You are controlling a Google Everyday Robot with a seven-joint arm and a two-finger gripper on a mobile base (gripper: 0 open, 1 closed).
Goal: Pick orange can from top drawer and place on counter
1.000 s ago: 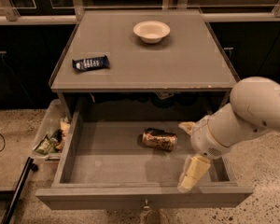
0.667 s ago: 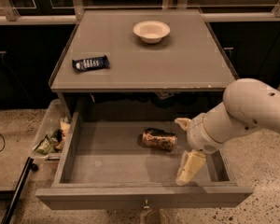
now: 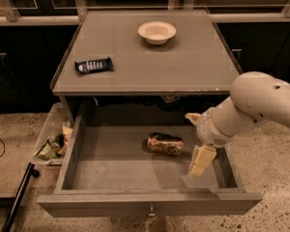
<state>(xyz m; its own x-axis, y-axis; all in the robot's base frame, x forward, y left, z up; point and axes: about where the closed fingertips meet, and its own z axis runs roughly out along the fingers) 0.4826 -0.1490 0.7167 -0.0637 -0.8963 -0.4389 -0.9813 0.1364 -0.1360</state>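
Note:
The orange can [image 3: 165, 144] lies on its side in the middle of the open top drawer [image 3: 135, 204], which is pulled out below the counter [image 3: 150, 62]. My gripper [image 3: 197, 140] hangs over the right part of the drawer, just right of the can and apart from it. It is open, with one pale finger [image 3: 201, 161] pointing down toward the drawer floor and the other [image 3: 193, 117] nearer the back. It holds nothing.
A white bowl [image 3: 157, 32] stands at the back of the counter and a dark blue snack wrapper [image 3: 93, 65] lies at its left. A bin with wrappers [image 3: 54, 141] sits on the floor left of the drawer. A dark pole [image 3: 17, 199] lies at the lower left.
My gripper has shifted a little toward the back of the drawer, staying right of the can. The can, bowl and wrapper have not moved.

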